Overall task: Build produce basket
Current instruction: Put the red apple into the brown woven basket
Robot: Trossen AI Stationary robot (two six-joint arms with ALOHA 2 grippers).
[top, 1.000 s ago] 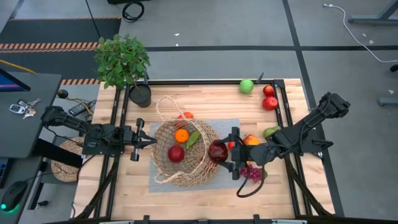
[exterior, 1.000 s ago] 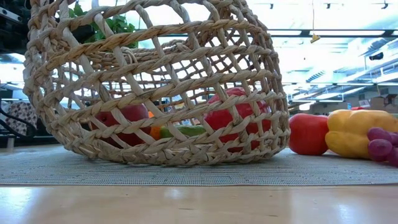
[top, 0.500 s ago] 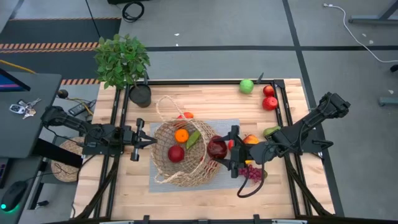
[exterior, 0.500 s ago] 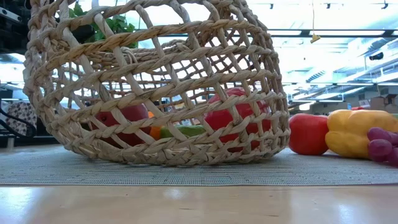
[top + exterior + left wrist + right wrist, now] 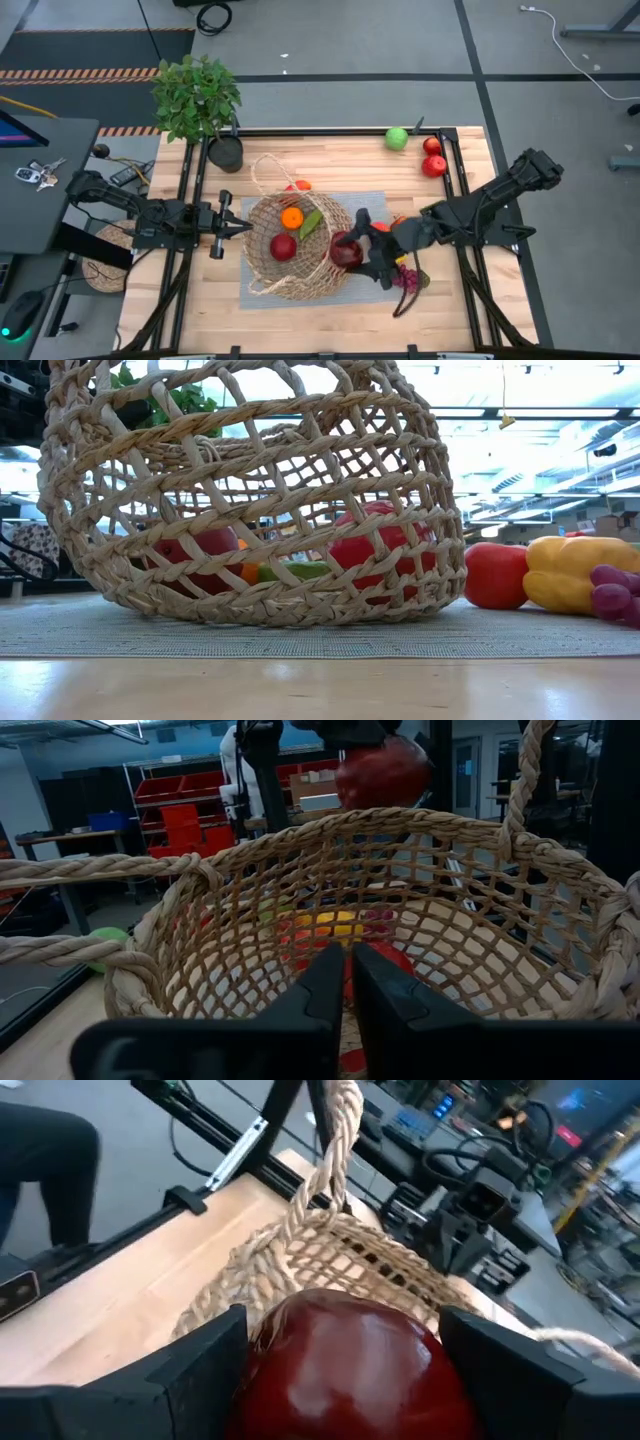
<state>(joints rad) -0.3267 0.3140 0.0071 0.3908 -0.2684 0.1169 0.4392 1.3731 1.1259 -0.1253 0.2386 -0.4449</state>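
The basket [image 5: 296, 247] mouth is open from above, though the thin looped handle [image 5: 268, 172] arcs over its far side. An orange [image 5: 291, 217] and a red apple [image 5: 283, 246] already take up floor space inside. The right gripper [image 5: 352, 250], holding a dark red apple [image 5: 346, 251], crowds the right rim; the left gripper [image 5: 240, 227] blocks the left rim. Bare tabletop [image 5: 340, 160] behind is roomy.
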